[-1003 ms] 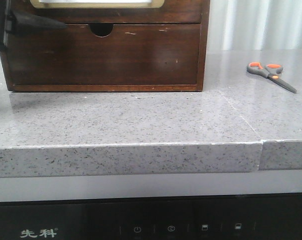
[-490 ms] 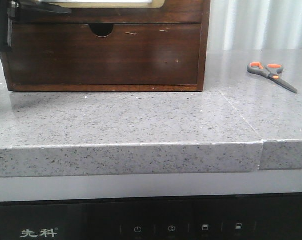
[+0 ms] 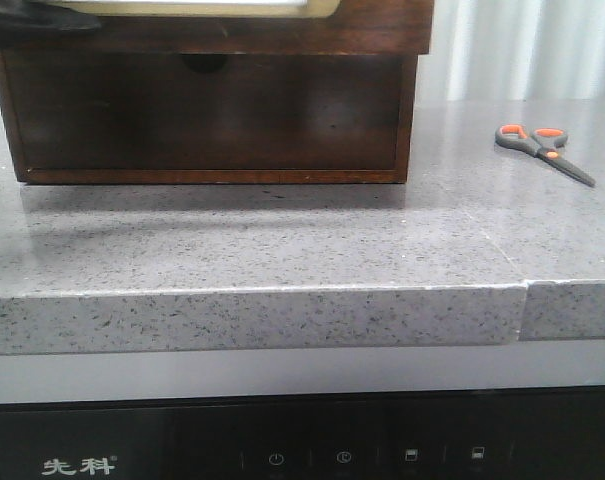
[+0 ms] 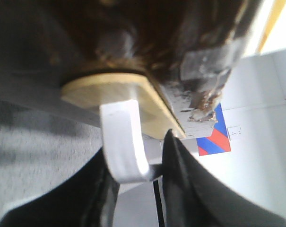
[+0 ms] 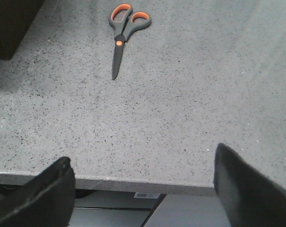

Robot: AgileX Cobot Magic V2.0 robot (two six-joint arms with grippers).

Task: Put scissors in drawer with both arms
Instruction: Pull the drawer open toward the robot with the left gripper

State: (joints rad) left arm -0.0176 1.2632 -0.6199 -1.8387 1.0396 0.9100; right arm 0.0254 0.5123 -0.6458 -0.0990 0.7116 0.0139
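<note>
A grey speckled stone countertop (image 3: 282,250) fills most of the front view, its front edge thick and squared, with a seam near the right end. Below it a black appliance panel (image 3: 282,460) with small white symbols and two Chinese characters is seen. At the back left a dark brown wooden cabinet (image 3: 212,120) stands on the stone, its grain scratched and glossy. The drawer (image 3: 362,25) at its top is seen projecting forward over the lower part, which lies in shadow beneath it; a cream rim of its front panel is visible at the upper edge of the picture. Behind, pale vertical folds of a curtain (image 3: 522,45) are seen.

The left gripper (image 4: 138,165) is shown in the left wrist view closed on a white hooked handle (image 4: 124,142), a smooth curved strip mounted on a rounded cream plate; the black fingers are pressed against it on both sides.

The scissors (image 3: 542,150) lie flat on the stone well to the right of the cabinet, shut, with dark grey handles lined in orange, an orange pivot and short grey blades. Nothing is set between them and the cabinet.

The right gripper (image 5: 143,189) is held over the counter's near edge, its black fingers spread wide and holding nothing, well apart from the scissors.
</note>
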